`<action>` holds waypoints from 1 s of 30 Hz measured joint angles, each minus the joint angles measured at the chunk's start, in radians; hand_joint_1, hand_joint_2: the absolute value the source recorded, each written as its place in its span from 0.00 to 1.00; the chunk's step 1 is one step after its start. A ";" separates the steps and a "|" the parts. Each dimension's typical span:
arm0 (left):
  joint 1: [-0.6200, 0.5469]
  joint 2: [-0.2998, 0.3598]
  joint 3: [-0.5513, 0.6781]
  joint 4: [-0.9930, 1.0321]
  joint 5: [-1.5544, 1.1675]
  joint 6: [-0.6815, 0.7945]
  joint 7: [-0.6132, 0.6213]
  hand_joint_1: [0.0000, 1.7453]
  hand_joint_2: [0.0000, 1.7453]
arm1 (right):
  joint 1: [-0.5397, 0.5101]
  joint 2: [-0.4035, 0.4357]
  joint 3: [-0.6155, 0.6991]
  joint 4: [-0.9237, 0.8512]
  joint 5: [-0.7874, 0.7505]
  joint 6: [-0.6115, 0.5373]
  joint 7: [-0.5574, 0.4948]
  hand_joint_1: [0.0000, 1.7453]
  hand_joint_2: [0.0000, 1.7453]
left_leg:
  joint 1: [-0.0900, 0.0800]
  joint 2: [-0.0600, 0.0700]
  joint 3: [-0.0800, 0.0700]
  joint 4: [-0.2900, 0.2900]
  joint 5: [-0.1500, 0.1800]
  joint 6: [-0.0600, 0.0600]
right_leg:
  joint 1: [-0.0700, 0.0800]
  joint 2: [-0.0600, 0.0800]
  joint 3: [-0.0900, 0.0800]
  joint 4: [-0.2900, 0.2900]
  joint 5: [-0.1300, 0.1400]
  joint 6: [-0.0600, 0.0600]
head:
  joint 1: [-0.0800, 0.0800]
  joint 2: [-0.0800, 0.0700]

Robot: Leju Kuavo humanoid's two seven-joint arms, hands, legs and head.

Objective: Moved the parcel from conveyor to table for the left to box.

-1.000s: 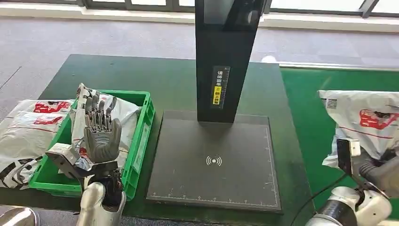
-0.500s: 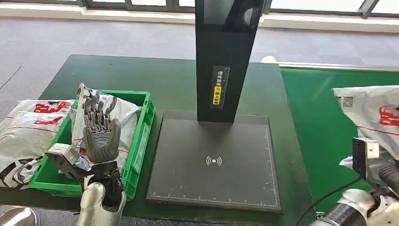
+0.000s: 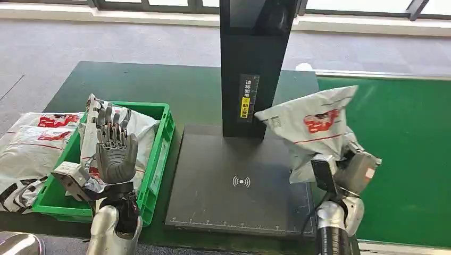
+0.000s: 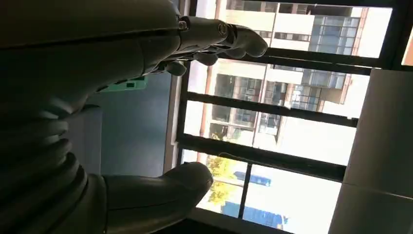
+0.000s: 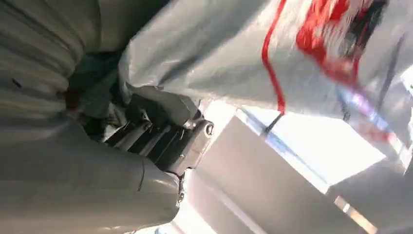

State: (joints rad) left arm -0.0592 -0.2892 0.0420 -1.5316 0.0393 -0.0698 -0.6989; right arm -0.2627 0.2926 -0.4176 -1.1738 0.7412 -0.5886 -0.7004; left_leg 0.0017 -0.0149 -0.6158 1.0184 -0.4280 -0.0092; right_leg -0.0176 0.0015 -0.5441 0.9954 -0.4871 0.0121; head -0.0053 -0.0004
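Grey-white plastic parcel with red print (image 3: 314,127): gripped by right hand (image 3: 348,169), lifted over the right edge of the black scanner plate (image 3: 239,183).
Left hand (image 3: 113,151): raised, fingers spread, holding nothing, over the green plastic crate (image 3: 159,154).
Step done well: lower flat onto the plate, clear of the black post (image 3: 254,69); release only once settled.
Surface: dark green table (image 3: 175,90); brighter green conveyor (image 3: 409,159) along its right edge.
Room: grey carpet (image 3: 106,42).

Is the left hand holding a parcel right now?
No. The left hand is raised above the green bin, fingers apart, holding nothing.
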 measured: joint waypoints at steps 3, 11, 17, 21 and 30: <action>0.000 0.000 0.000 0.000 -0.003 -0.001 0.000 0.00 1.00 | 0.016 -0.007 0.056 0.016 -0.009 0.026 0.000 1.00 1.00 | 0.000 0.000 0.000 0.000 0.000 0.000 | 0.000 0.000 0.000 0.000 0.000 0.000 | 0.000 0.000; 0.000 0.000 0.001 0.000 -0.006 -0.022 0.000 0.00 1.00 | 0.040 -0.026 0.129 0.046 0.061 0.082 0.022 1.00 1.00 | 0.000 0.000 0.000 0.000 -0.001 0.000 | 0.000 0.000 0.000 -0.001 0.000 0.000 | 0.000 0.000; 0.000 0.000 0.002 0.000 -0.007 -0.029 0.000 0.00 1.00 | 0.041 -0.034 0.141 0.069 0.067 0.104 0.023 1.00 1.00 | 0.000 0.000 0.000 0.000 -0.001 0.000 | 0.000 0.000 0.000 0.000 0.000 0.000 | 0.000 0.000; 0.000 0.000 0.002 0.000 -0.008 -0.030 0.000 0.00 1.00 | 0.041 -0.036 0.141 0.077 0.067 0.104 0.023 1.00 1.00 | 0.000 0.001 0.000 0.000 -0.001 0.000 | 0.000 0.000 0.000 0.000 0.000 0.000 | 0.000 0.000; 0.000 0.000 0.002 0.000 -0.009 -0.030 0.000 0.00 1.00 | 0.042 -0.037 0.141 0.083 0.067 0.104 0.023 1.00 1.00 | 0.000 0.000 0.000 0.000 -0.001 0.000 | 0.000 0.000 0.000 -0.001 0.000 0.000 | 0.000 0.000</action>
State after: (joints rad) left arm -0.0587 -0.2892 0.0435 -1.5320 0.0305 -0.0999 -0.6989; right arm -0.2211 0.2552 -0.2766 -1.0910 0.8083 -0.4849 -0.6775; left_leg 0.0014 -0.0144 -0.6161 1.0184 -0.4290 -0.0094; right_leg -0.0177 0.0019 -0.5440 0.9949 -0.4875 0.0118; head -0.0050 -0.0004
